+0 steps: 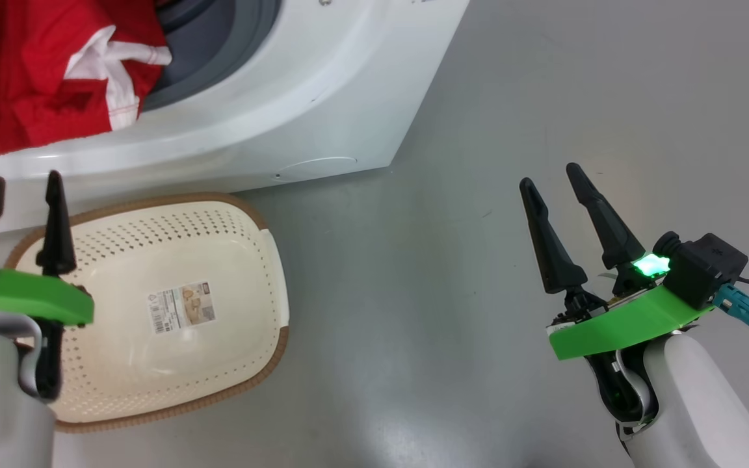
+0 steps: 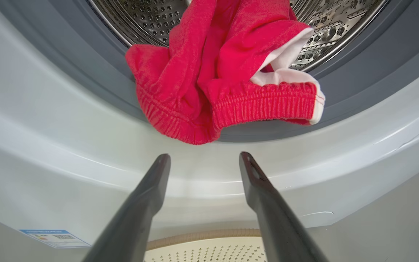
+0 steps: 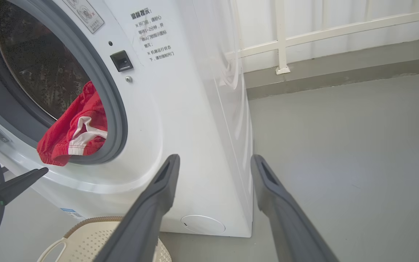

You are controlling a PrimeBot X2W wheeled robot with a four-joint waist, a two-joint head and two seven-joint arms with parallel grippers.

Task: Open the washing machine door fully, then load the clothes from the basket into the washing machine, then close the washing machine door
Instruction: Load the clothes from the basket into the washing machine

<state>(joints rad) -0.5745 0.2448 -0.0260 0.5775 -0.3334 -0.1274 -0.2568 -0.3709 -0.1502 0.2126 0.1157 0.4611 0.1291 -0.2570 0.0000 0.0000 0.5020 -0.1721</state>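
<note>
Head view looked down on the basket (image 1: 127, 364), which stood on the grey floor (image 1: 491, 104) just before the washing machine (image 1: 322, 97), its bottom bare but for a label sticker (image 1: 181, 307). The clothes (image 1: 36, 71) were out of it. The red-and-white bundle lay draped across the grey gasket (image 2: 96, 83), part of it inside the steel drum (image 2: 136, 22) and its elastic hem hanging over the white front lip. The left fingers (image 1: 56, 227) stood spread as wide as they go with nothing between them, just below that hanging hem. The right fingers (image 1: 549, 240) were equally wide and empty, well off to the side over bare floor. Loading looked nearly done but not finished. The sound move would be to bring the left fingers up under the hem, pinch a thick fold instead of the thin edge, and carry it deep into the drum before letting go. That way nothing would rest on the gasket (a trapped cuff would likely keep the washing machine door from latching). What stood in the way was slight: the basket sat right beneath the left arm and could be knocked, and the rubber lip might snag the cloth if it were dragged and not lifted. Nearby were a blue sticker (image 2: 53, 237) low on the front, a round cap (image 3: 203, 224), the latch socket (image 3: 121, 60) and a white railing (image 3: 280, 40) behind.
</note>
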